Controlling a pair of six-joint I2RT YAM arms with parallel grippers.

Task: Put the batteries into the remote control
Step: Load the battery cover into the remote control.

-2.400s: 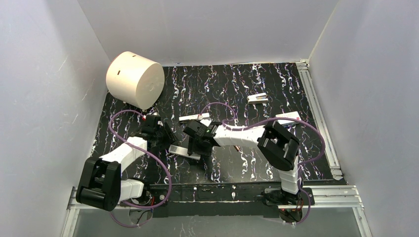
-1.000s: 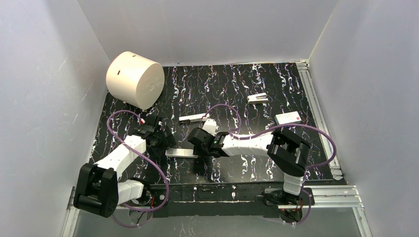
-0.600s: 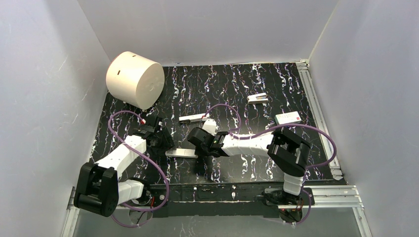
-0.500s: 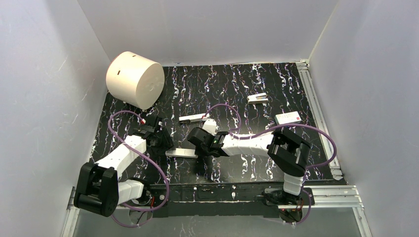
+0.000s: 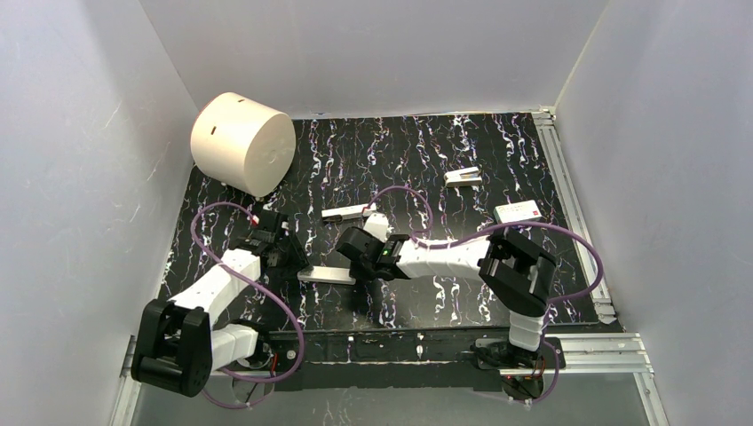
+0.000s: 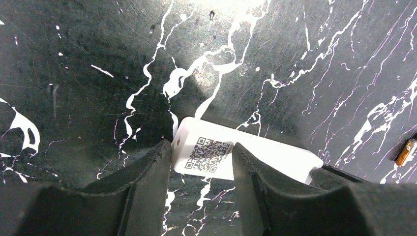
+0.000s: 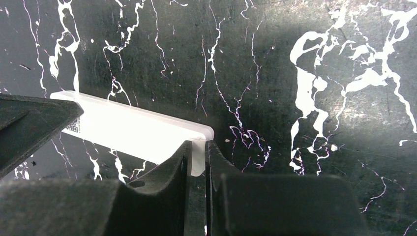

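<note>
Left hand (image 6: 200,147): astride white strip (image 6: 275,160), 9 o'clock end, grip untellable | right hand (image 7: 197,146): nearly together, 3 o'clock end, hold untellable

The desk (image 5: 417,151) before me is black, veined white and purple like marble. In its upper left corner rests a big white drum (image 5: 242,142). At lower centre the remote (image 5: 324,274) lies flat, with a code sticker on the upturned face at its left end. Just above it in the frame lies a white strip (image 5: 342,213). Toward the upper right sits a small white piece (image 5: 463,177). Below that, near the right edge, is a white box (image 5: 519,211) with a red mark. One battery (image 6: 406,151) shows at the right edge of my left wrist view, apart from the remote.
</note>
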